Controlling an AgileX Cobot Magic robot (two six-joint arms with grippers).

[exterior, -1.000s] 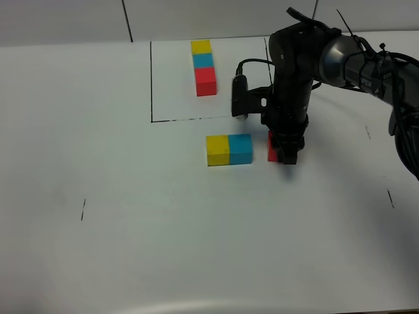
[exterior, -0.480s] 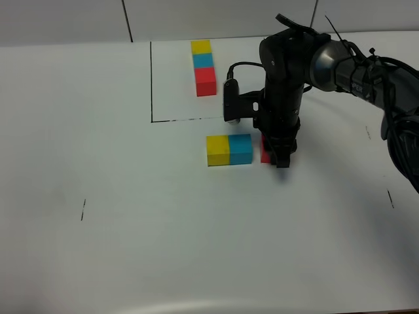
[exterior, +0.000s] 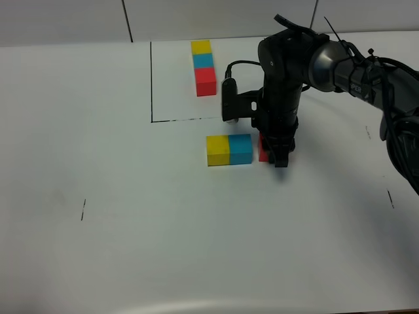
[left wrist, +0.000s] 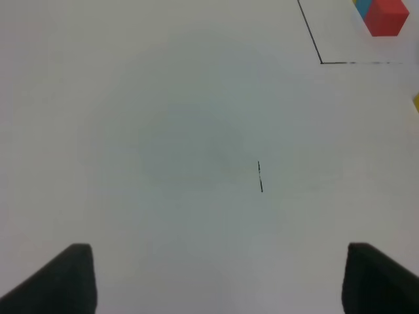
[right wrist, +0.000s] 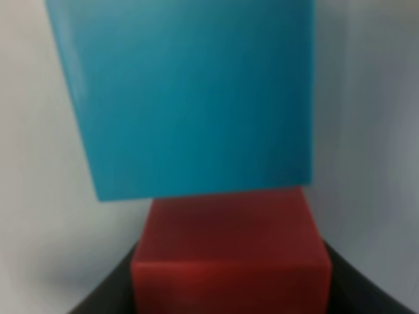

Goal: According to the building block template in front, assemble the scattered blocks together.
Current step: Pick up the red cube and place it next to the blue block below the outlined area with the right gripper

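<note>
Red matte cube (exterior: 263, 149), clenched in my right fingers (exterior: 281, 157), has moved toward the cyan-blue matte cube (exterior: 240, 148) and now sits just beside it, a sliver apart, mid-tabletop (exterior: 131, 229). The yellow matte cube (exterior: 218, 150) already touches cyan, so I judge the row nearly matches the outlined three-cube template (exterior: 204, 67) near the far edge. My left fingers (left wrist: 72, 281) hang released, empty.

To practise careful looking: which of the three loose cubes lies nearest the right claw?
The red cube, right beside the claw; the blue cube comes next, the yellow cube farthest.
</note>
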